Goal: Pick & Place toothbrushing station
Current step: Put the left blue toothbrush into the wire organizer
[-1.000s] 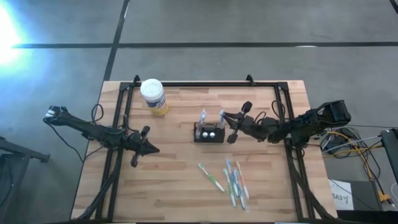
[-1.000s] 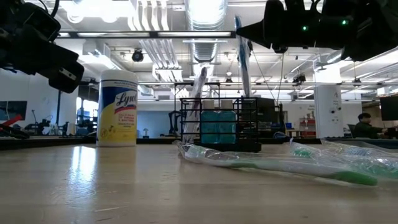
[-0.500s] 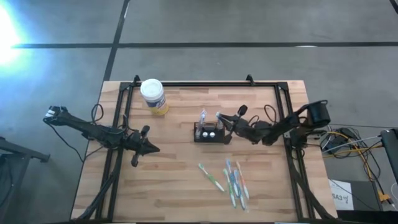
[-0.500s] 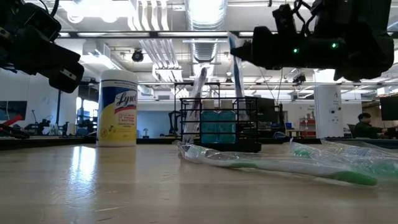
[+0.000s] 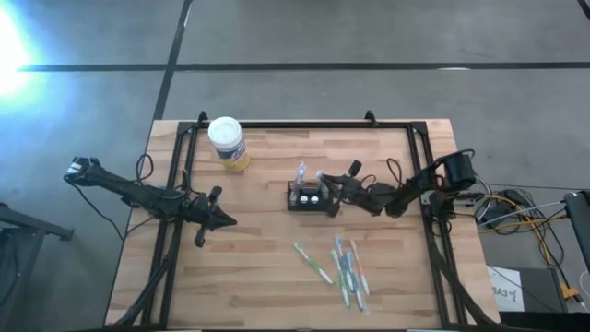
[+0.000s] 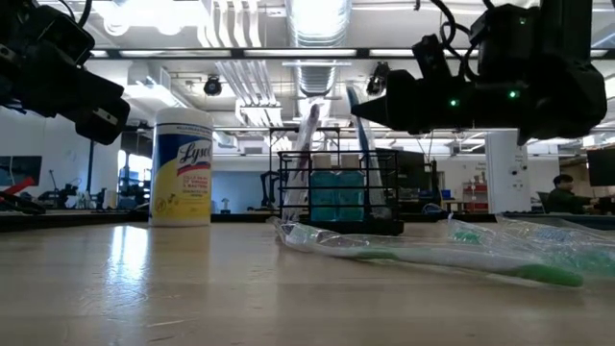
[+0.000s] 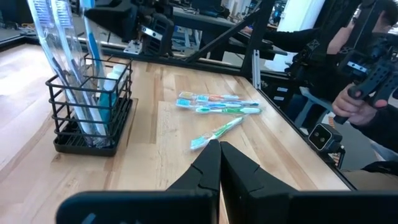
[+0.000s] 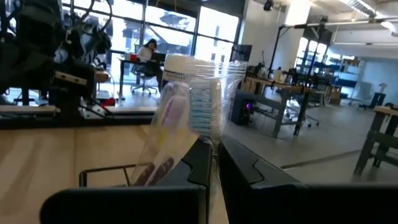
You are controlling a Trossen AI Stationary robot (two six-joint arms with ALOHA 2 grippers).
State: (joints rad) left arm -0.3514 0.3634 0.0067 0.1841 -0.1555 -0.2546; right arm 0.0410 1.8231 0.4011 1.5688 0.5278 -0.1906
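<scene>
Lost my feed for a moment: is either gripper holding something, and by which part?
Right gripper pinches a wrapped toothbrush near its head end, over the black holder. Left gripper holds nothing.

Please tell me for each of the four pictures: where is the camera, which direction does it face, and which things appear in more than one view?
High view: overhead, facing down; both arms, holder.
Low view: table height, facing across; right gripper above holder, wipes jar.
Left wrist view: behind the shut left gripper, facing the holder, loose toothbrushes.
Right wrist view: shut fingers hold a wrapped toothbrush.
Shared: holder.
</scene>
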